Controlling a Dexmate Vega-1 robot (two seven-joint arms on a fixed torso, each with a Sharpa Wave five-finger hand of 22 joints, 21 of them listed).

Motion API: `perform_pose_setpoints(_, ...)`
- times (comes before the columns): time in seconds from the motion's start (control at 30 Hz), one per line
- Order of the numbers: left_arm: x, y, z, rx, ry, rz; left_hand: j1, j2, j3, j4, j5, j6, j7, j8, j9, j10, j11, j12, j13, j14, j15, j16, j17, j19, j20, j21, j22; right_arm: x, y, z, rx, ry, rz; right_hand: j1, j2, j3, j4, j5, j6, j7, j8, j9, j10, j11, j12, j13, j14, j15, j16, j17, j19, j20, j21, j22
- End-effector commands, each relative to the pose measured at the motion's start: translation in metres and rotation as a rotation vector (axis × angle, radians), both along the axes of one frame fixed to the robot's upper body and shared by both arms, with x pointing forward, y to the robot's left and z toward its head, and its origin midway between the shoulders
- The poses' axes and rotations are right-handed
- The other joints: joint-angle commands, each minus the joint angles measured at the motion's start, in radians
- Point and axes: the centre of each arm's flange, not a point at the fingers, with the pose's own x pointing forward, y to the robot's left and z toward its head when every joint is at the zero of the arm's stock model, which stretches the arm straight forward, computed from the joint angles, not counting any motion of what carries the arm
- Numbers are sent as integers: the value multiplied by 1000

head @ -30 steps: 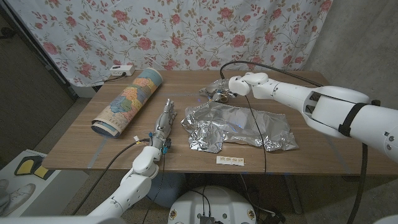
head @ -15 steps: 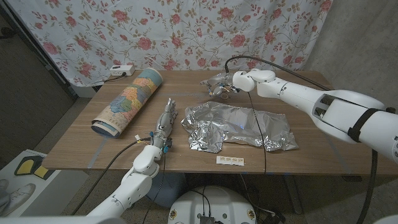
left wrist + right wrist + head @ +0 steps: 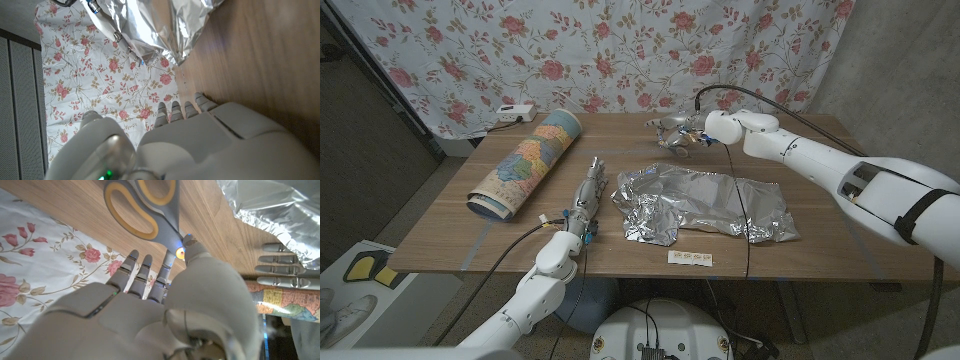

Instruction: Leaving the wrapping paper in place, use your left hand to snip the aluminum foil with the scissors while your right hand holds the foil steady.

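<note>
Your biggest landmark is the wooden table [image 3: 440, 240], and on its left side lies the rolled wrapping paper [image 3: 525, 160] with its map print; leave it exactly there and keep both arms well apart from it. The crumpled aluminum foil [image 3: 705, 203] spreads across the middle-right of the table, loose, with neither hand on it. Your left hand [image 3: 588, 190] is held stretched out above the table just beside the foil's left edge, fingers straight and holding nothing. Your right hand [image 3: 682, 135] is at the far side of the table beyond the foil, holding the scissors [image 3: 150, 210], whose orange-lined grey handles stick out just past its fingertips, lifted clear of the wood. The task wants the scissors in your left hand, so judge this step as bringing them within its reach: carry them toward the near-left, set them down handles toward the left fingers, avoid dragging the blades over the foil, then bring the right hand down on the foil to pin it.
</note>
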Motion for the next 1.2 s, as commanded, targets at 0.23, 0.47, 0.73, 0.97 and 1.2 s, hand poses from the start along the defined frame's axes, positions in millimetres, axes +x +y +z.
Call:
perform_pose_setpoints(0.23, 0, -5, 11, 18, -18, -12, -2, 5, -3, -2, 2, 3, -1, -1, 3, 5, 5, 6, 3, -5, 2, 8, 2, -6, 4, 9, 3, -21, -33, 21, 228, 52, 86, 5, -2, 15, 7, 18, 15, -1, 3, 3, 76, -48, 5, -15, 17, -183, 5, 7, 9, 0, 5, 3)
perform_pose_setpoints(0.47, -1, -4, 15, 20, -25, -10, -2, 5, -3, -3, 2, 3, -1, -1, 3, 4, 3, 6, 3, -5, 2, 8, 2, -6, 4, 9, 3, -24, -42, 27, 398, 159, 191, 12, -2, 15, 2, 29, 22, 3, 2, 3, 93, -49, 2, -36, 32, -185, 10, 12, 25, 10, 8, 3)
perform_pose_setpoints(0.73, 0, -4, 16, 18, -25, -14, -2, 6, -3, -3, 2, 2, -2, -1, 3, 4, 4, 6, 3, -6, 1, 8, 2, -5, 4, 9, 3, -33, -48, 33, 499, 207, 266, 15, -2, 13, 1, 38, 29, 4, 2, 2, 106, -49, -1, -54, 49, -185, 17, 19, 42, 18, 12, 4)
perform_pose_setpoints(0.97, 1, -6, 17, 16, -32, -19, -2, 6, -4, -3, 2, 3, -1, -1, 3, 4, 4, 6, 3, -6, 2, 8, 2, -5, 4, 9, 3, -37, -52, 32, 574, 262, 318, 16, -4, 11, -1, 41, 32, 7, 2, 2, 109, -49, -3, -61, 52, -185, 19, 22, 42, 18, 11, 4)
perform_pose_setpoints(1.2, 0, -7, 20, 20, -43, -21, -3, 6, -4, -4, 2, 3, -1, -1, 3, 5, 4, 6, 3, -6, 1, 8, 2, -6, 4, 9, 3, -40, -57, 30, 647, 317, 372, 18, -6, 9, -2, 46, 37, 7, 3, 2, 115, -49, -5, -71, 54, -186, 19, 25, 50, 22, 12, 5)
